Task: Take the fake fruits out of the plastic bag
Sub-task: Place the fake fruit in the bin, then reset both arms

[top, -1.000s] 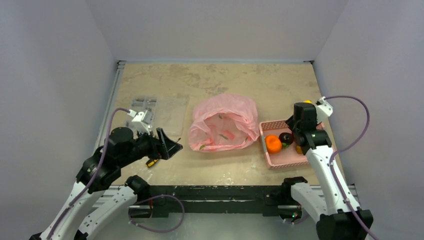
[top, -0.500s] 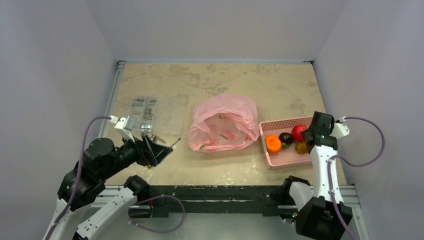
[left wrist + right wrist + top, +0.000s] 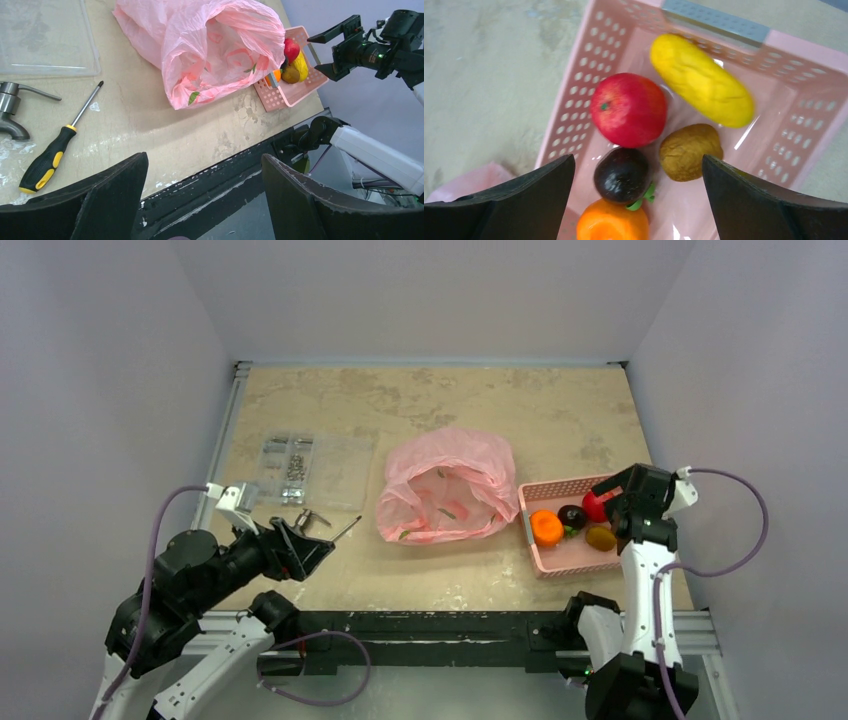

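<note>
5 glossy fruits in basket, pink bag crinkly, transl.

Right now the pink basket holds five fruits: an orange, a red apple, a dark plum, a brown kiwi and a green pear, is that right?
Not quite. The fifth fruit is a yellow oblong one, not a green pear. The right wrist view shows it in the pink basket along with the orange, the red apple, the dark plum and the brown kiwi.
</note>
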`<state>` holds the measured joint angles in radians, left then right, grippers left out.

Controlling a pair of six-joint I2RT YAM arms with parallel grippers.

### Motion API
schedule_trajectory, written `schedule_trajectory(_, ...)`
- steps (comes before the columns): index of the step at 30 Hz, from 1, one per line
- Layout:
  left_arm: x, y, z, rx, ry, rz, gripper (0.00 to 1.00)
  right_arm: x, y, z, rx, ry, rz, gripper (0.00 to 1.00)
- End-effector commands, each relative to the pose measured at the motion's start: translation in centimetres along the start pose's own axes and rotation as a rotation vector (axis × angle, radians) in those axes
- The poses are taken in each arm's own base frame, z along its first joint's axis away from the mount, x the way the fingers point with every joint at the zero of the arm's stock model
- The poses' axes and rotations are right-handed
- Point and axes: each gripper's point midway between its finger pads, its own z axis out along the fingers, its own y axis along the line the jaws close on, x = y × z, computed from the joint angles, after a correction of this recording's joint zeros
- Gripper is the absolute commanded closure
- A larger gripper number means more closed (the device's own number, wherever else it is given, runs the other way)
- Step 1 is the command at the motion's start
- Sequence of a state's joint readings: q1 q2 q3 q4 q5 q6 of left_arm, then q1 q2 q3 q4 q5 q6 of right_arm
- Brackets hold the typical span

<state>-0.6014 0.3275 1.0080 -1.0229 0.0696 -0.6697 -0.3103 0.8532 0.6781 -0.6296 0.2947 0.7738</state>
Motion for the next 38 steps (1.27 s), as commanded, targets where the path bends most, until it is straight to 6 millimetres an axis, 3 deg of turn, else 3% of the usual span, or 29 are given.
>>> schedule_trajectory(1,-1.6,-0.5,-0.9,0.003,-0.057,0.022,0.16,-0.4,5.0,-2.8,-0.281,0.024,-0.084,0.01)
schedule_trajectory(6,-2.7,-1.1,-1.6,0.005,-0.078,0.019,0.16,0.8,10.1,-7.8,-0.487,0.066,-0.251,0.01)
schedule_trajectory(10,-3.9,-1.5,-3.1,0.002,-0.122,0.018,0.16,3.2,14.3,-13.1,-0.672,0.139,-0.384,0.01)
schedule_trajectory(14,-5.3,-1.7,-4.9,-0.015,-0.182,0.029,0.16,3.6,17.1,-18.6,-0.860,0.166,-0.439,0.01)
schedule_trajectory(18,-6.9,-2.0,-7.2,-0.022,-0.249,0.038,0.16,0.5,18.1,-24.4,-1.040,0.082,-0.389,0.01)
schedule_trajectory(20,-7.6,-2.4,-8.1,-0.015,-0.276,0.047,0.16,-2.1,17.7,-27.4,-1.112,-0.010,-0.347,0.01)
schedule_trajectory(23,-8.4,-2.6,-9.2,-0.015,-0.311,0.047,0.16,-5.0,16.8,-30.0,-1.147,-0.115,-0.308,0.01)
schedule_trajectory(27,-9.1,-2.6,-9.8,-0.023,-0.344,0.045,0.16,-7.0,15.9,-31.1,-1.125,-0.177,-0.282,0.01)
schedule_trajectory(38,-8.7,-1.9,-9.0,-0.056,-0.322,0.042,0.16,-7.3,14.6,-30.3,-1.105,-0.245,-0.285,0.01)
